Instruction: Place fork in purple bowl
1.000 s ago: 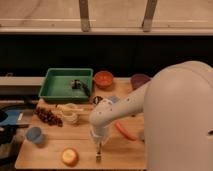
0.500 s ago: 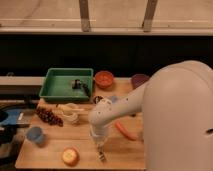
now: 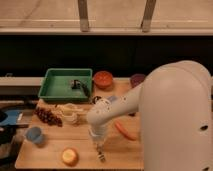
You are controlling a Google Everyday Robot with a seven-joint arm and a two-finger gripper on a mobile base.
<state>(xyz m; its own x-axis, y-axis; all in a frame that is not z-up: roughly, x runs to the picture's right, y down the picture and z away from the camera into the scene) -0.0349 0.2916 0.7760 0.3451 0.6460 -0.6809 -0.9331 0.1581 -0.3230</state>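
The robot's gripper (image 3: 100, 151) hangs low over the front edge of the wooden table (image 3: 50, 152), pointing straight down from a bulky white arm (image 3: 170, 115). A thin silver fork (image 3: 101, 156) sits right at the fingertips, near the table's front edge; whether the gripper is clamped on it or spread around it cannot be told.

Far to the gripper's left and a little behind it stands a small blue cup (image 3: 34, 135). Further back on that side lies a bunch of dark grapes (image 3: 47, 117), with a pale bundle, seemingly bananas (image 3: 70, 113), beside them. Just left of the gripper, near the front edge, rests a round yellow-orange fruit (image 3: 69, 156).

Well behind the gripper sits a green tray (image 3: 55, 89) with a small dark object (image 3: 78, 84) inside. To the gripper's right lies an orange carrot (image 3: 125, 131). Far behind sits an orange-red bowl (image 3: 103, 79), and further right the purple bowl (image 3: 137, 79), well apart from the fork.
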